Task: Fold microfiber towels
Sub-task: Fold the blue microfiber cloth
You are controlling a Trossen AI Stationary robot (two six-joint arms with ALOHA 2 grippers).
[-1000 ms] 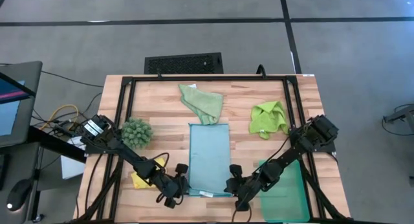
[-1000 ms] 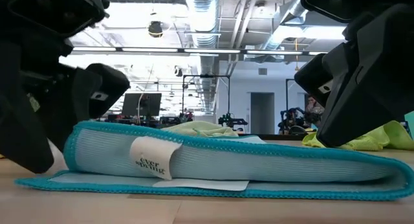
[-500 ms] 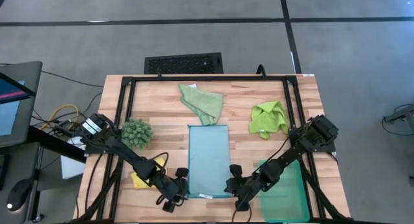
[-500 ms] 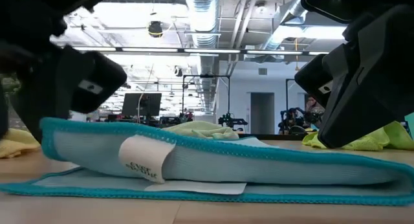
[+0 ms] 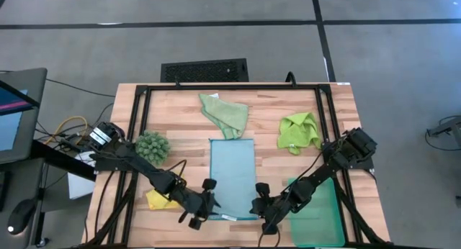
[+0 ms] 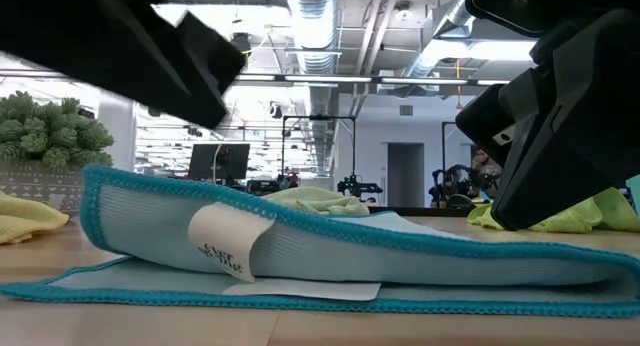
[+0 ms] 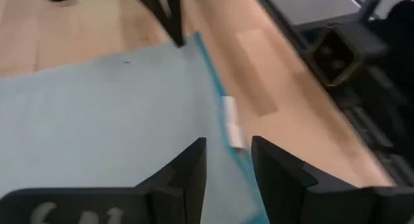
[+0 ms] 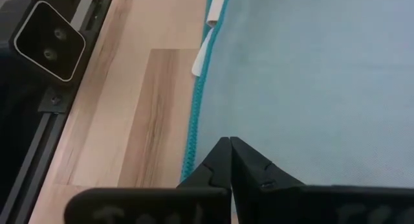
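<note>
The light blue towel [image 5: 233,178] lies folded in two layers near the table's front middle, with a white label [image 6: 232,244] at its near edge. My left gripper [image 7: 228,162] hovers open above the towel's near left corner and touches nothing. My right gripper [image 8: 229,145] is shut and sits at the towel's near right corner [image 5: 253,206]. A sage green towel [image 5: 225,114] and a lime green towel [image 5: 299,130] lie crumpled farther back. A yellow towel [image 5: 154,200] lies partly under my left arm. My right gripper rests its shut fingertips [image 8: 223,160] on the towel's top layer [image 8: 272,114], close to the teal-stitched near edge [image 8: 191,143]. It comes slanting down from the table's right. Whether any cloth is pinched between the fingers, I cannot tell. The towel's upper layer bulges up off the lower one along the near edge.
A dark-green spiky clump [image 5: 153,146] stands left of the blue towel. A teal tray [image 5: 320,213] lies under my right arm at the front right. A black frame [image 5: 230,86] runs along the table's edges.
My left gripper has risen from table height at the towel's near left corner and gone a little over the towel, staying open. The upper layer's near left corner has shifted slightly sideways and settled. The right gripper has kept still.
</note>
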